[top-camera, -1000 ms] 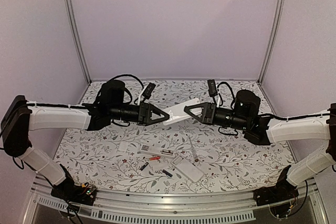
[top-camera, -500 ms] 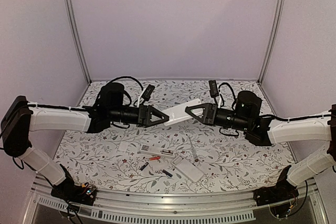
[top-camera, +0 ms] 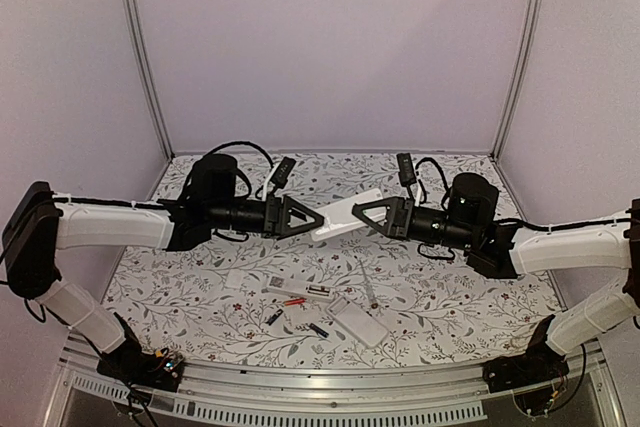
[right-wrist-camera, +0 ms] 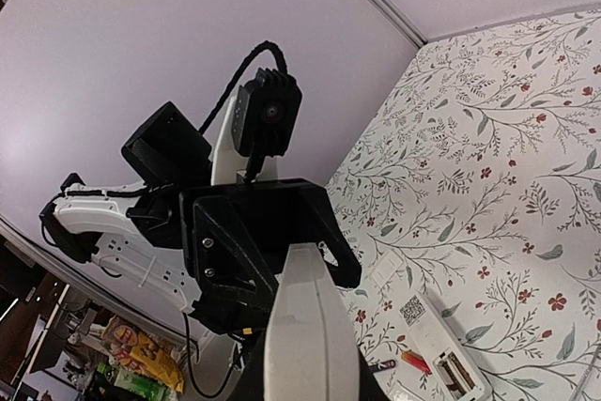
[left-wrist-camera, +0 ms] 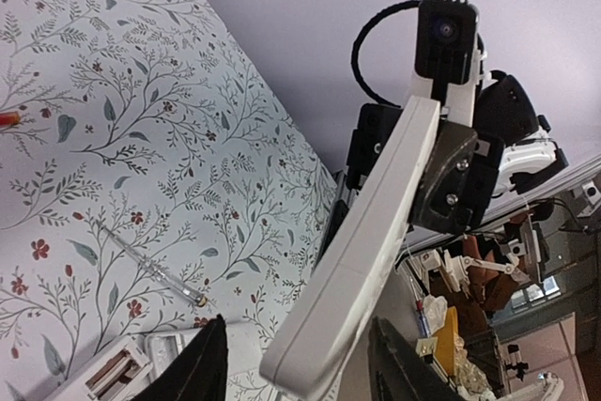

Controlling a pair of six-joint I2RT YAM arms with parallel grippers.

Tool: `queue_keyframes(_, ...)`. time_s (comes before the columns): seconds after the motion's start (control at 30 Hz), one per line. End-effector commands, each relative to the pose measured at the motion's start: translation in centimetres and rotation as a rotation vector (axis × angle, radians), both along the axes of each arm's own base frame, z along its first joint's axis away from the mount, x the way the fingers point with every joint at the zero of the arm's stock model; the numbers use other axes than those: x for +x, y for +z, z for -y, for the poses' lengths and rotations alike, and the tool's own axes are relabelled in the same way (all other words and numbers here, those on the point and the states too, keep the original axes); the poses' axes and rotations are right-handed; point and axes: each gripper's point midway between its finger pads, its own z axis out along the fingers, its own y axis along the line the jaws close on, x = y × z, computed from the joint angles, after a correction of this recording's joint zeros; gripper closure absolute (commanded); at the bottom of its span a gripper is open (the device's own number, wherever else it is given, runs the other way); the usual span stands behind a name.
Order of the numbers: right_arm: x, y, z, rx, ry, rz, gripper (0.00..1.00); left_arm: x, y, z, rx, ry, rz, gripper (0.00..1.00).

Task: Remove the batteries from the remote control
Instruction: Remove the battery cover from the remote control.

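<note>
With the right fingers (top-camera: pixel 360 210) clamped on one end of the white remote (top-camera: pixel 345 215) and the left fingers (left-wrist-camera: pixel 202 368) standing loose around the other, the left should back straight off, clear of the batteries (top-camera: pixel 293 301) lying on the desk (top-camera: pixel 200 277) beneath.

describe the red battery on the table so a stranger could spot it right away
Find the white remote held up between the two arms, then drop to the floral table nearer their bases. Beside the opened remote lying there is a tiny cylinder, the red battery. One black cell and a second close by match its shape, but it alone is red.
</note>
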Motion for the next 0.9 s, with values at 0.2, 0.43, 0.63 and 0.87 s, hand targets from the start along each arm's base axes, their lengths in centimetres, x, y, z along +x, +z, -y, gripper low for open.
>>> queue_keyframes(0.2, -0.1, 2.0, -0.2, 0.049, 0.014, 0.047, 1.0, 0.0, -0.5, 1.1, 0.007, -0.014, -0.003, 0.5)
queue_keyframes(0.43, -0.1, 2.2, 0.0, 0.053, 0.008, 0.05, 1.0, 0.2, -2.0, 0.9, 0.047, 0.012, -0.032, 0.7)
queue_keyframes(0.63, -0.2, 2.7, 0.2, 0.06, 0.002, 0.059, 1.0, 0.2, -3.5, 0.2, 0.09, 0.034, -0.044, 0.83)
queue_keyframes(0.87, -0.2, 2.6, 0.2, 0.059, 0.006, 0.056, 1.0, -0.1, -2.8, 0.2, 0.065, 0.016, -0.032, 0.65)
